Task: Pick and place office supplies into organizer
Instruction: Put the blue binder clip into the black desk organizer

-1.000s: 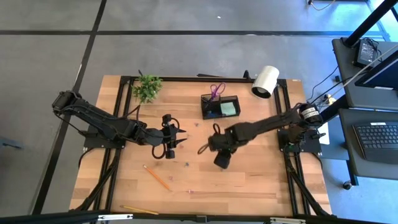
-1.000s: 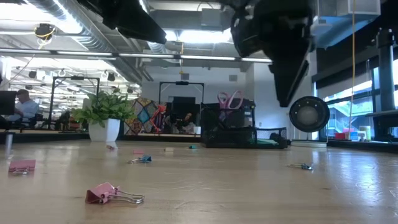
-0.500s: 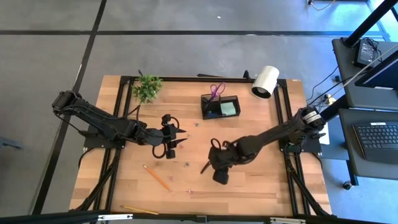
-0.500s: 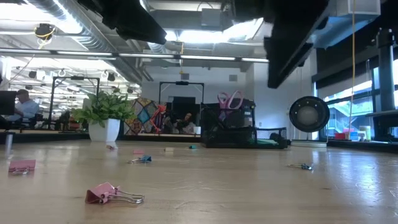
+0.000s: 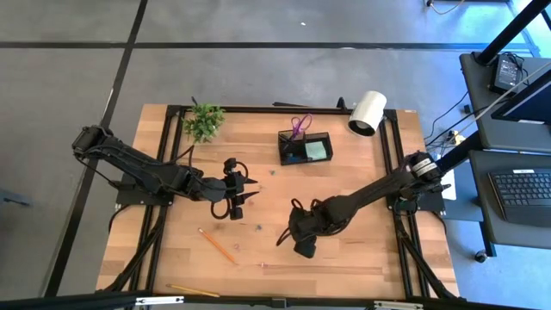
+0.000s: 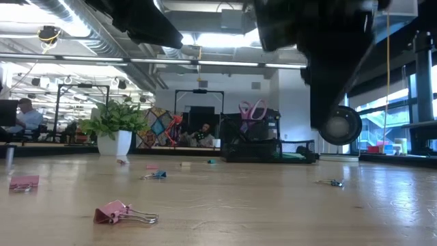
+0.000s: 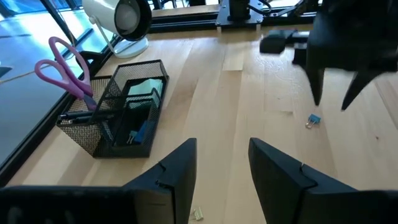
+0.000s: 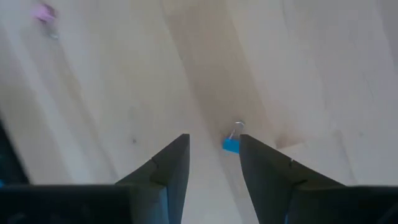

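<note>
- The worktop [image 5: 344, 258] is pale wood planks on a black frame, standing on a grey floor crossed by dark lines.
- Looking level across it, there's a pink binder clip [image 6: 123, 213] lying close to the near edge, a small blue clip [image 6: 156, 175] farther in, and open office space behind with ceiling ducts and a seated person off to one side.
- The organizer [image 5: 305, 148] sits near the far edge, black mesh, with purple-handled scissors [image 5: 299, 126] standing in its taller part and a light-green sticky-note pad [image 5: 318, 151] in a lower compartment.
- A green plant [image 5: 204, 120] is near the far left corner, a white cylinder [image 5: 368, 113] near the far right corner.
- An orange pencil [image 5: 218, 245] lies towards the near left corner.
- Right gripper [image 8: 213, 149] hangs over mid-worktop, jaws apart, holding nothing, a blue binder clip [image 8: 231, 143] on the wood between the fingertips.
- Left gripper [image 5: 244, 194] hovers left of centre, jaws parted, empty.
</note>
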Motion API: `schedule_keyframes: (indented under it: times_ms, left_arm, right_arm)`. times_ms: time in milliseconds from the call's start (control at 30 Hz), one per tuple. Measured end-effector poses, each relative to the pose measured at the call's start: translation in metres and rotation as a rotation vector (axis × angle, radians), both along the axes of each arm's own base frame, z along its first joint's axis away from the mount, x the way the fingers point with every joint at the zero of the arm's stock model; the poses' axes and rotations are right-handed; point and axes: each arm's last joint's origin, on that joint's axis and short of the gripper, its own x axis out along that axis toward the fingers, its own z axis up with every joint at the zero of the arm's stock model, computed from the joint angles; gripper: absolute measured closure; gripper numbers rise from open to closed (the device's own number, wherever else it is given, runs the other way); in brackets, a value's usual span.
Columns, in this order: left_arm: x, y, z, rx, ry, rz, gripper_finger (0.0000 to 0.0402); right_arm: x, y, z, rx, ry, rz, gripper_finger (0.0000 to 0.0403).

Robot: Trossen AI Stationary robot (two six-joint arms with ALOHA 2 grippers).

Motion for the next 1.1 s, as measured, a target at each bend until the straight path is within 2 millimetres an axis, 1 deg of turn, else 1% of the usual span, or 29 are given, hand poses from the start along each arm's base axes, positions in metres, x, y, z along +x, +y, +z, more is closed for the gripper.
schedule_keyframes:
  times_ms: [167,333,633,867,1100]
  left_arm:
    - [0.0,0.0,0.0,-0.005,-0.001,0.002,0.0261]
    - [0.0,0.0,0.0,-0.023,-0.006,0.011,0.0261]
    - [0.0,0.0,0.0,-0.022,-0.006,0.011,0.0261]
    - [0.0,0.0,0.0,-0.022,-0.006,0.011,0.0261]
    - [0.0,0.0,0.0,-0.02,-0.005,0.01,0.0261]
  right_arm:
    - [0.003,0.002,-0.02,-0.02,0.061,-0.005,0.026]
    - [0.0,0.001,-0.032,-0.054,0.143,-0.013,0.026]
    - [0.001,0.001,-0.033,-0.046,0.138,-0.033,0.026]
    - [0.005,0.006,-0.049,-0.014,0.165,-0.022,0.026]
    - [0.006,0.006,-0.056,-0.013,0.186,-0.021,0.026]
